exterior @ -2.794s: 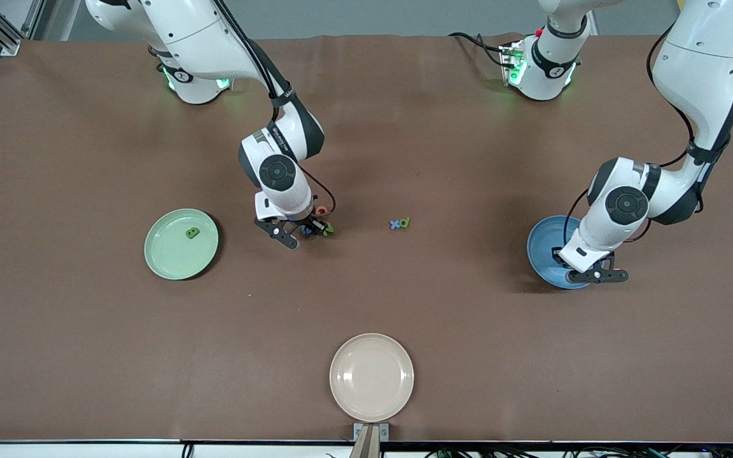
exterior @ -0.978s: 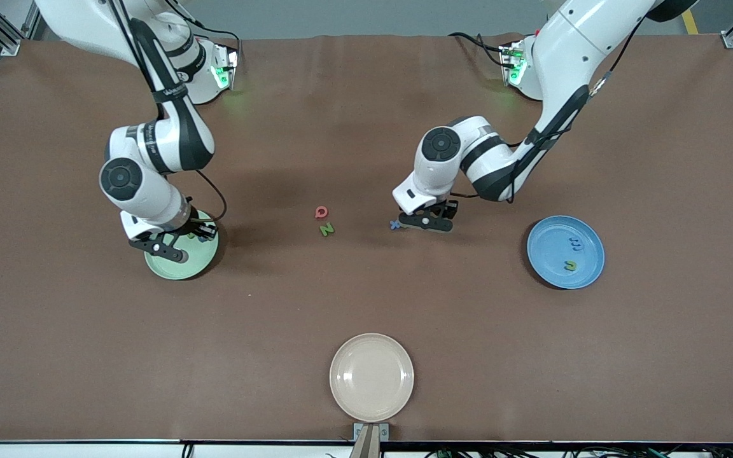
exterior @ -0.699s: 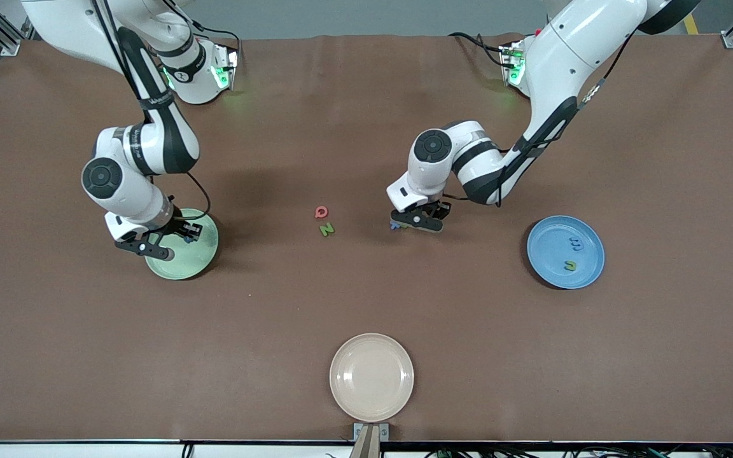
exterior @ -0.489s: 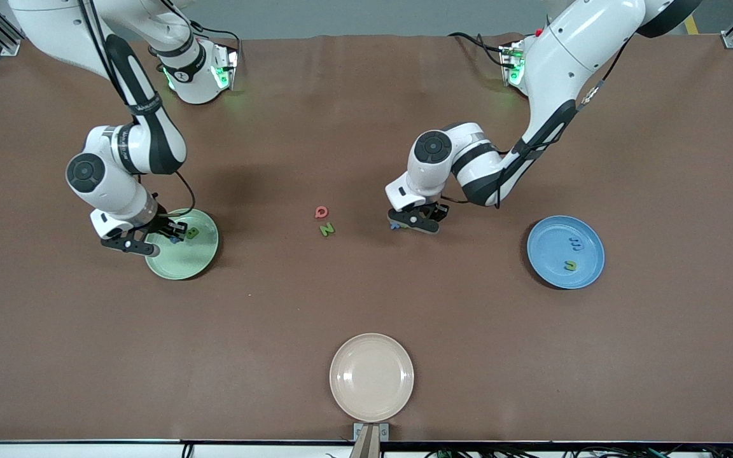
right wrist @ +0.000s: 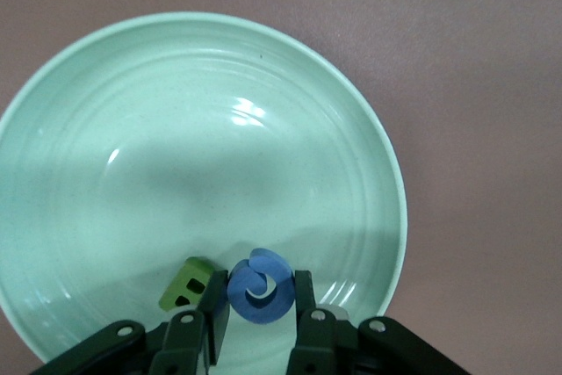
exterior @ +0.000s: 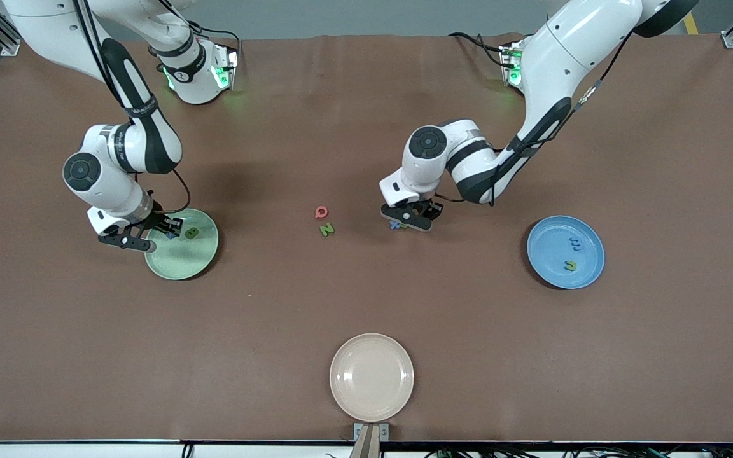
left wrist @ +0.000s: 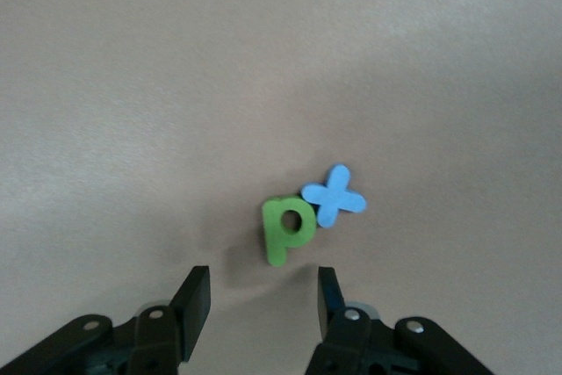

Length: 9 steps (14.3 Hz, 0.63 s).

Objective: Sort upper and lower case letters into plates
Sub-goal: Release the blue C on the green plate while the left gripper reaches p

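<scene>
Right claw (right wrist: 259, 305) shifted slightly, still over green plate (right wrist: 132, 129), clamping blue letter (right wrist: 259, 285).

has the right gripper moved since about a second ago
Yes. Judged against the pale green plate, the right gripper, shut on a blue letter, has shifted slightly further toward the rim at the right arm's end.

— Where are the plates?

— The pale green plate (exterior: 181, 252) lies flat toward the right arm's end of the table, and the blue plate (exterior: 565, 252) lies flat toward the left arm's end, well apart.

— And the letters?

— A green letter (exterior: 192, 233) lies in the green plate. A green p (left wrist: 286, 229) and a blue x (left wrist: 334, 197) touch on the table. A red letter (exterior: 321, 212) and a green Z (exterior: 326, 229) lie near.
</scene>
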{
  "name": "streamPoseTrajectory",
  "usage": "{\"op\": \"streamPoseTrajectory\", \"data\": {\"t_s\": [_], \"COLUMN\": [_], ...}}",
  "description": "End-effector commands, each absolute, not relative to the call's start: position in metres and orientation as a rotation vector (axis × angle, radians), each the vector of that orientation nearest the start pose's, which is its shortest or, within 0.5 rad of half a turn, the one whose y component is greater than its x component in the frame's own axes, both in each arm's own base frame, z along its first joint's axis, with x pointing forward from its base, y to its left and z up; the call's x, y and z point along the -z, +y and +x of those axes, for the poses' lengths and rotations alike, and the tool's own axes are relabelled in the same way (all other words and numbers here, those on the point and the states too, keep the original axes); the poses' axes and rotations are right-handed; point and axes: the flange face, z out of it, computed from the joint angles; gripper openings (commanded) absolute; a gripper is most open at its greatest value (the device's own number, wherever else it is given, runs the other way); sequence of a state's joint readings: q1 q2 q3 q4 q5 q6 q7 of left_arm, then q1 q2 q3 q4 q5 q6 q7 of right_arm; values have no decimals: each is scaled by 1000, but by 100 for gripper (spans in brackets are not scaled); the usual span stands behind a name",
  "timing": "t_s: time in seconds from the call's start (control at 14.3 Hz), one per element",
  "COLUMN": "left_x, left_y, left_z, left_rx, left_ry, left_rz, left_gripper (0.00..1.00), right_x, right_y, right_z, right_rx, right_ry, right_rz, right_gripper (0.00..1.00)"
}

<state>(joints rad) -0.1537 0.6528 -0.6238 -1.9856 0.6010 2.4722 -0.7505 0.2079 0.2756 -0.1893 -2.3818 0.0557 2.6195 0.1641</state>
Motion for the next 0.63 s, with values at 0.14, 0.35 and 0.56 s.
{"op": "streamPoseTrajectory", "data": {"t_s": [0.14,0.35,0.56], "left_x": [-180,-180,-184], "left_y": [-424,-424,-428], "left_z": [437,440,449], "left_rx": [31,34,64], "left_ry": [665,658,659], "left_rz": [-3087,-3092,-3098], "left_gripper": [49,43,43], "right_x": [-195,-202,-221], "right_y": [-1,3,28], "right_z": [496,501,506], "right_rx": [-75,-59,-105], "right_ry": [294,302,373], "right_rz": [-3160,-3156,-3138], "right_gripper": [73,100,100]}}
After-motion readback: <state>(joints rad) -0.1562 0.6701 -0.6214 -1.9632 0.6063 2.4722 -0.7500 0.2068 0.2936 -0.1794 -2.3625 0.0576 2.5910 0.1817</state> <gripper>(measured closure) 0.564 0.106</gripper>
